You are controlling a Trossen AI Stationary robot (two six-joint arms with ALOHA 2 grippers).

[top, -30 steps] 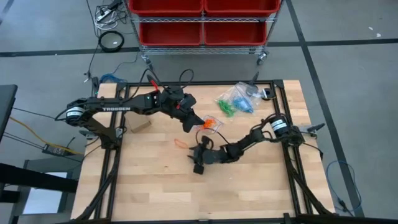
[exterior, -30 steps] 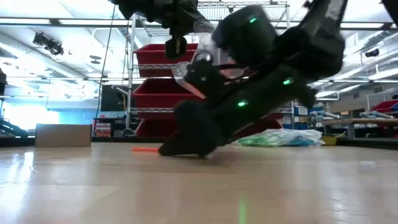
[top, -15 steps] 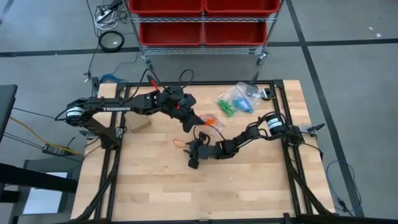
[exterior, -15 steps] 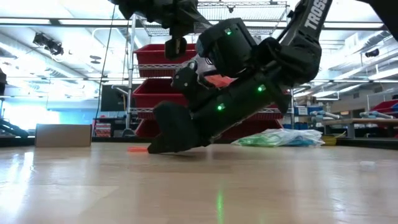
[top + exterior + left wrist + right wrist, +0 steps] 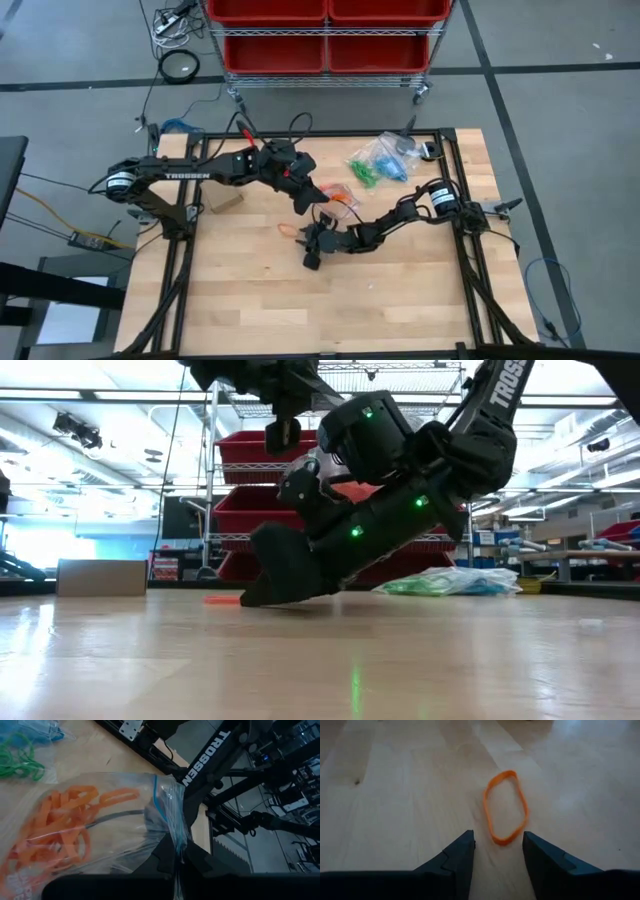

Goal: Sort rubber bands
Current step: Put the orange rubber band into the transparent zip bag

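A clear zip bag (image 5: 85, 825) of orange rubber bands (image 5: 65, 820) hangs above the table's middle, with my left gripper (image 5: 177, 857) shut on it; the high view shows this gripper (image 5: 308, 197) beside the bag (image 5: 340, 198). One loose orange rubber band (image 5: 506, 807) lies flat on the wood (image 5: 288, 230). My right gripper (image 5: 498, 850) is open and low over the table (image 5: 304, 240), its fingers on either side of the band's near end without touching it. Bags of green and blue bands (image 5: 380, 160) lie at the far right. My left gripper pinches the bag's zip-top edge (image 5: 175, 837) between its two fingers, where the plastic is bunched together. The fingers slant down from the table's left. The bag hangs clear of the table, its filled part sagging beyond the fingers.
A small cardboard box (image 5: 225, 200) sits left of the middle; the low view shows it (image 5: 100, 577) at the far left. The black frame rail (image 5: 320, 133) borders the table. Bare wood (image 5: 300, 310) stretches toward the near edge. A cart with red bins (image 5: 325, 35) stands beyond the far edge.
My right gripper has slid a little toward the table's left, low over the wood, up to the loose orange band, and has then stayed there. The left gripper and the bag have kept still.
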